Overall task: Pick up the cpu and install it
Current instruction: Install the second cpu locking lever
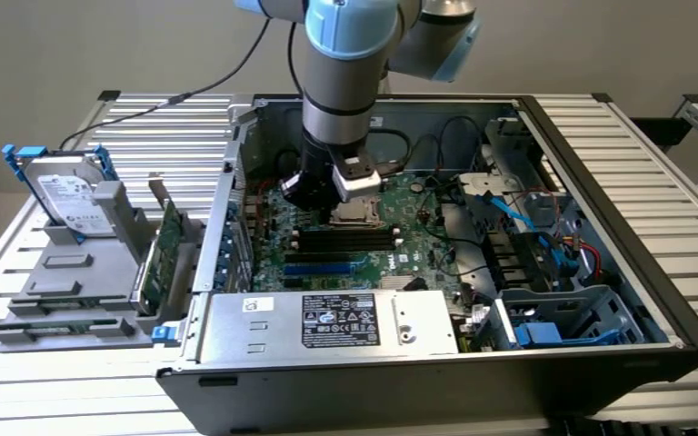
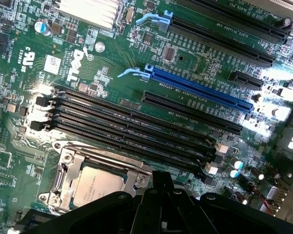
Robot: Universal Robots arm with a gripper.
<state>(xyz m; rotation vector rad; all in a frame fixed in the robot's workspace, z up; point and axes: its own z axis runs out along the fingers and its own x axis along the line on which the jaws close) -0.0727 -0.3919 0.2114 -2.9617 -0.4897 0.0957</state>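
**CPU seated in socket, gripper directly above**

The cpu (image 2: 95,187) is seen lying flat inside the metal socket frame (image 2: 71,163) on the green motherboard (image 2: 112,68), its dull silver top facing up. In the wrist view it is found just ahead of the black gripper (image 2: 156,204), partly covered by the gripper's body, so the chip lies almost straight beneath the tool and slightly to one side. In the exterior view the gripper (image 1: 346,195) is placed right over the socket (image 1: 355,215), inside the open computer case (image 1: 592,163). The gripper's fingers are judged to be drawn together; nothing is seen clamped between them, and the chip appears to rest in the socket on its own. Whether the gripper is touching the chip or the frame cannot be told.

Beside the socket, four black memory slots (image 2: 136,131) are laid parallel, with a blue expansion slot (image 2: 200,90) further off. A silver heat sink (image 2: 85,12) is set at the board's edge. The power supply (image 1: 324,322) is mounted along the near wall of the case. Outside the case, toward the exterior view's left, a hard drive (image 1: 64,195) in a blue frame and a green circuit card (image 1: 161,250) are held upright in a grey rack (image 1: 70,282) on the slatted table (image 1: 46,381).
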